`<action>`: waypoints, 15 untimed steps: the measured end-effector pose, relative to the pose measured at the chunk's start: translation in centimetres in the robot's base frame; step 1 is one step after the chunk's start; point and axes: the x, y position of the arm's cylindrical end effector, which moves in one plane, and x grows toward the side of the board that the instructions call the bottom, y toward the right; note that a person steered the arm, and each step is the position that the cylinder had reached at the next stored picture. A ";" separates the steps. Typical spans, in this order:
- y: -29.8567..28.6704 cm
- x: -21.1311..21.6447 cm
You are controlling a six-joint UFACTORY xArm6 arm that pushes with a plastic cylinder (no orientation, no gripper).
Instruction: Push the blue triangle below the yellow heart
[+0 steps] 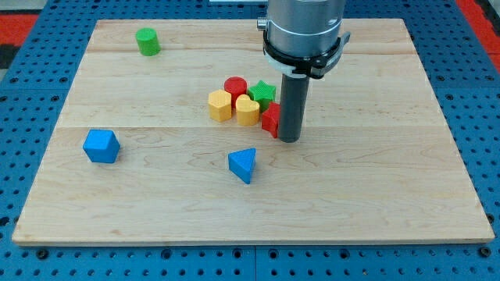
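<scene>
The blue triangle (pixel 243 165) lies on the wooden board, below and slightly left of the cluster at the board's middle. The yellow heart (pixel 248 111) sits in that cluster, with a yellow hexagon (pixel 220 105) on its left, a red cylinder (pixel 235 87) above, a green star (pixel 262 93) at its upper right and a red block (pixel 271 119) on its right. My tip (pixel 289 140) stands against the right side of the red block, to the upper right of the blue triangle and apart from it.
A green cylinder (pixel 147 41) stands near the board's top left. A blue block (pixel 101 146) lies at the left side. The wooden board (pixel 375 187) rests on a blue pegboard surface (pixel 23 117).
</scene>
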 end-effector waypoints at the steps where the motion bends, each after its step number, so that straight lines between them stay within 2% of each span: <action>1: 0.3 -0.6; 2: 0.3 -0.8; 3: 2.4 1.1; 4: 2.4 6.4; 5: -5.0 9.4; 6: -7.7 9.0; 8: -8.1 4.5; 9: -8.4 3.9; 11: -7.8 6.5; 12: -4.3 6.5; 15: -4.8 3.9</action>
